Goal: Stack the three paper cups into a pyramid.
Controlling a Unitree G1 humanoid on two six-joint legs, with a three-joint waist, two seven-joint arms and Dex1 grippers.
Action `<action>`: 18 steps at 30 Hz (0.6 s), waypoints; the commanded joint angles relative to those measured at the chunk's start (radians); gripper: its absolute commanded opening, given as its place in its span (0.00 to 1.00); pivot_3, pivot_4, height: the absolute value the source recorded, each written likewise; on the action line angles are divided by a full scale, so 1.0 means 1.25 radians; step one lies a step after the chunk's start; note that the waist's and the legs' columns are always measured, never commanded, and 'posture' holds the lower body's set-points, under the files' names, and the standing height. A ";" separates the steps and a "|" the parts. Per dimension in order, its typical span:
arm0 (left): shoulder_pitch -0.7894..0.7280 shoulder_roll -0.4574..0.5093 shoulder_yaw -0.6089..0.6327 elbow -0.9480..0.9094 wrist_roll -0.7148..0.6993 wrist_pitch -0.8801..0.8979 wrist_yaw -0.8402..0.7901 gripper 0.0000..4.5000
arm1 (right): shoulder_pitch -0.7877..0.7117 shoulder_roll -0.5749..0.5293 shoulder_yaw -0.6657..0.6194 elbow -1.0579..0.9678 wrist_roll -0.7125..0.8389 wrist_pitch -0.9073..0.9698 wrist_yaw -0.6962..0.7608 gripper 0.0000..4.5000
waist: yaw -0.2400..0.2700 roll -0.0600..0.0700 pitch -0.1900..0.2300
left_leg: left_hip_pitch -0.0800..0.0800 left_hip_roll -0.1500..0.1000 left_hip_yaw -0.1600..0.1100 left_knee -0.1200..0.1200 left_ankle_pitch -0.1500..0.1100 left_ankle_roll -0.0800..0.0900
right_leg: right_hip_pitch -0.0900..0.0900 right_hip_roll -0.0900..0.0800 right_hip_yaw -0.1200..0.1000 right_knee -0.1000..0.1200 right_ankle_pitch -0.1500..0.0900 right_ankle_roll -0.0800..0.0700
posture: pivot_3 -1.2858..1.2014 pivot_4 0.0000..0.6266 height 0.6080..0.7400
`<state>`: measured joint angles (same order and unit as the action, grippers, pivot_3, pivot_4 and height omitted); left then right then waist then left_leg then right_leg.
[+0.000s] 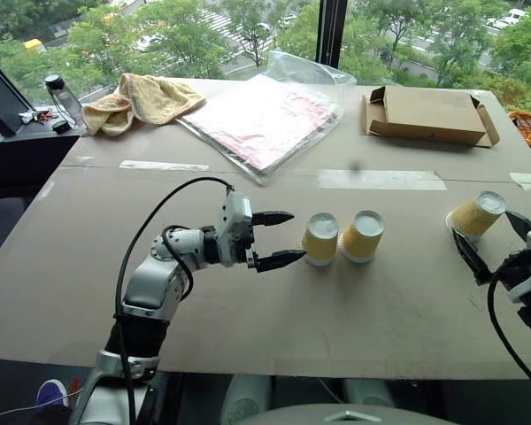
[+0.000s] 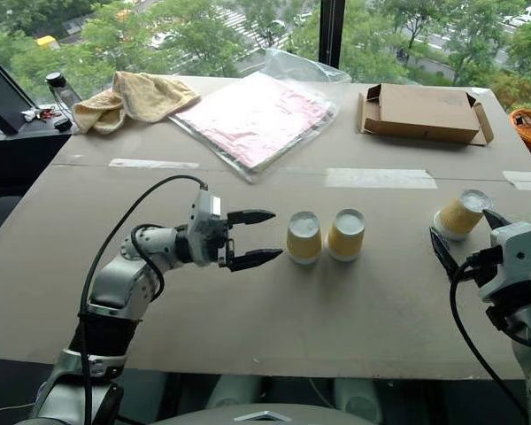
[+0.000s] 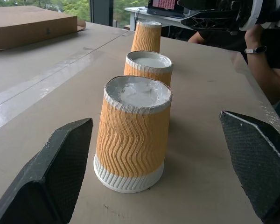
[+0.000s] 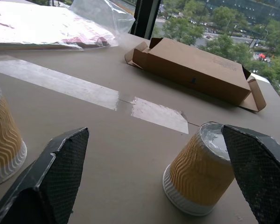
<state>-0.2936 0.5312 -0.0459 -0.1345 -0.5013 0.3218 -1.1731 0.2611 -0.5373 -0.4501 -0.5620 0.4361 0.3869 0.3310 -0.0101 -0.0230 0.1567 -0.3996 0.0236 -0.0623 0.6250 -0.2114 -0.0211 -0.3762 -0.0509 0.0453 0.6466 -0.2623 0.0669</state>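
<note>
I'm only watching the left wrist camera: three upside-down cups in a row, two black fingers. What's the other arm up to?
Observer: The right gripper sits open beside the far cup, not touching it.
Operator: Are those cups really in a tight row?
Observer: No. From above, the near cup and middle cup stand almost side by side, while the far cup is well apart toward the right edge.
Operator: Anything else on the table?
Observer: At the back lie a yellow towel, a pink sheet in clear plastic and a flat cardboard box.
</note>
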 commanded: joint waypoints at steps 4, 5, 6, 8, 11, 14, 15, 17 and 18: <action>-0.027 0.081 0.041 -0.177 -0.213 0.165 -0.062 0.99 | -0.173 -0.021 -0.013 0.120 -0.006 0.116 -0.077 1.00 | -0.003 0.001 0.001 | 0.000 0.000 0.000 0.000 0.000 0.000 | 0.000 0.000 0.000 0.000 0.000 0.000 | 0.52 0.24 1.00; -0.032 0.079 0.041 -0.195 -0.224 0.174 -0.052 0.99 | -0.201 -0.020 -0.012 0.139 -0.004 0.133 -0.088 1.00 | -0.001 0.001 0.001 | 0.000 0.000 0.000 0.000 0.000 0.000 | 0.000 0.000 0.000 0.000 0.000 0.000 | 0.52 0.24 1.00; -0.036 0.077 0.039 -0.210 -0.230 0.180 -0.041 0.99 | -0.227 -0.018 -0.011 0.157 -0.002 0.150 -0.099 1.00 | -0.003 0.001 0.001 | 0.000 0.000 0.000 0.000 0.000 0.000 | 0.000 0.000 0.000 0.000 0.000 0.000 | 0.52 0.24 1.00; -0.041 0.072 0.036 -0.228 -0.236 0.189 -0.023 0.99 | -0.258 -0.015 -0.012 0.179 0.000 0.171 -0.107 1.00 | -0.004 0.001 0.001 | 0.000 0.000 0.001 0.000 0.000 0.000 | 0.000 0.000 0.001 0.000 0.001 0.001 | 0.52 0.24 1.00; -0.056 0.059 0.033 -0.250 -0.255 0.211 0.013 0.99 | -0.308 -0.015 0.001 0.232 -0.001 0.196 -0.105 1.00 | -0.003 0.001 0.001 | 0.000 0.000 0.000 -0.001 0.000 0.000 | 0.000 0.000 0.000 0.000 0.001 0.002 | 0.52 0.24 1.00; -0.062 0.050 0.031 -0.262 -0.259 0.219 0.038 0.99 | -0.341 -0.014 0.008 0.291 -0.011 0.207 -0.108 1.00 | -0.004 0.001 0.001 | 0.000 0.000 0.001 -0.002 0.000 0.000 | -0.001 0.000 0.001 0.000 0.001 0.002 | 0.52 0.24 1.00; -0.061 0.050 0.032 -0.267 -0.260 0.222 0.043 0.99 | -0.349 -0.013 0.007 0.306 -0.012 0.209 -0.108 1.00 | -0.004 0.001 0.001 | 0.000 0.000 0.001 -0.002 0.000 0.000 | -0.001 0.000 0.001 0.000 0.001 0.002 | 0.52 0.24 1.00; -0.049 0.054 0.040 -0.284 -0.265 0.223 0.051 1.00 | -0.365 -0.011 0.000 0.341 -0.012 0.196 -0.102 0.89 | -0.004 0.002 0.001 | 0.000 0.000 0.001 -0.002 0.000 0.000 | -0.001 0.000 0.001 0.000 0.001 0.002 | 0.52 0.24 1.00; -0.043 0.058 0.044 -0.292 -0.268 0.222 0.053 1.00 | -0.370 -0.010 -0.002 0.348 -0.011 0.191 -0.098 0.80 | -0.004 0.002 0.001 | 0.000 0.000 0.001 -0.002 0.000 0.000 | -0.001 0.000 0.001 0.000 0.001 0.002 | 0.52 0.24 1.00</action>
<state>-0.3519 0.5962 -0.0106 -0.4521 -0.8093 0.6038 -1.1131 -0.1810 -0.5461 -0.4278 -0.1240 0.4210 0.6498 0.2065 -0.0157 -0.0206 0.1584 -0.3996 0.0234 -0.0609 0.6227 -0.2113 -0.0210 -0.3773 -0.0505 0.0466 0.6462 -0.2611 0.0690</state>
